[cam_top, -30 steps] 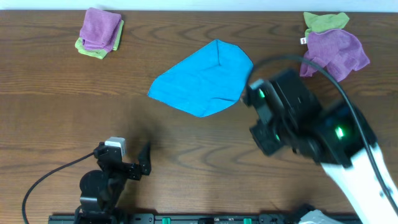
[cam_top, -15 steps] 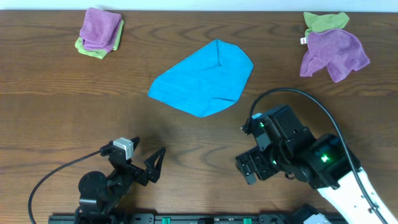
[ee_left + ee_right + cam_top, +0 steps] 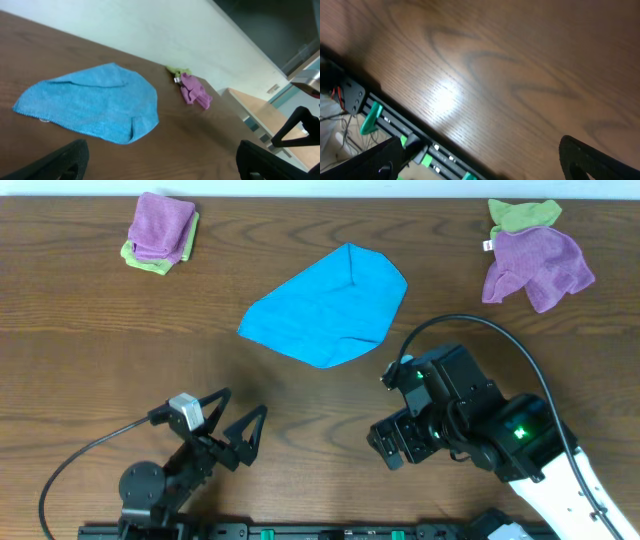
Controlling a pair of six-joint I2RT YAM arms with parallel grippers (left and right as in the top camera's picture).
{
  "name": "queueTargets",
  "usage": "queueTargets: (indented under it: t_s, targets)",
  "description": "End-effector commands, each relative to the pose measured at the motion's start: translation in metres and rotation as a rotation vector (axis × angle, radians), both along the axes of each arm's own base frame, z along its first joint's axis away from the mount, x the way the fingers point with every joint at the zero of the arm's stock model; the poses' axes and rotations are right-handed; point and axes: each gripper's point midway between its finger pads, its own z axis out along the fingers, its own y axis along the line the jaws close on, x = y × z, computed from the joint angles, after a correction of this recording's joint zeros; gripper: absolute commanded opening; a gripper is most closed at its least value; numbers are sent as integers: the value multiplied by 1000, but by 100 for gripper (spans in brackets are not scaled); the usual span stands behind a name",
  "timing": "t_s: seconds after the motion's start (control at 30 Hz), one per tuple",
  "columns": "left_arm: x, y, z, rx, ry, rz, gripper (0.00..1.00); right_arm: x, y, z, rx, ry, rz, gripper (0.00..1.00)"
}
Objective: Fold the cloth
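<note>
The blue cloth [image 3: 325, 305] lies flat on the far middle of the wooden table, folded over into a rounded shape with a crease near its right side. The left wrist view shows the cloth [image 3: 95, 107] ahead of my left gripper [image 3: 162, 152], which is open and empty. From overhead the left gripper [image 3: 240, 412] stands near the front edge, well short of the cloth. My right gripper [image 3: 388, 448] hangs over bare wood at the front right, away from the cloth. In its wrist view the right gripper [image 3: 480, 152] is open, with nothing between its fingers.
A folded purple-over-green stack [image 3: 160, 230] sits at the far left corner. A crumpled purple cloth with a green one [image 3: 535, 255] lies at the far right, also seen as the purple heap [image 3: 195, 92]. A black rail with green clips [image 3: 395, 135] runs along the front edge.
My right arm has drawn back from the cloth's right edge to the front of the table, and its jaws now stand open. The left gripper has tilted slightly. The cloth has not moved.
</note>
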Motion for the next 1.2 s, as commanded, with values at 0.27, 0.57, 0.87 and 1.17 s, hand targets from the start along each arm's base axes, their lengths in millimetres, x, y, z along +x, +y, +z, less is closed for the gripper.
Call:
queueTargets:
  t_s: [0.27,0.57,0.87,1.17]
  targets:
    - [54,-9,2,181,232,-51,96,10,-9,-1,-56,-53,-35,93]
    - [121,-47,-9,574,444,-54,95,22,-40,7,-125,-131,-178,87]
    - [191,-77,-24,832,456,22,95,25,-85,44,-71,-296,-363,85]
    - [283,-97,-70,979,450,71,95,64,-80,48,-54,-357,-396,52]
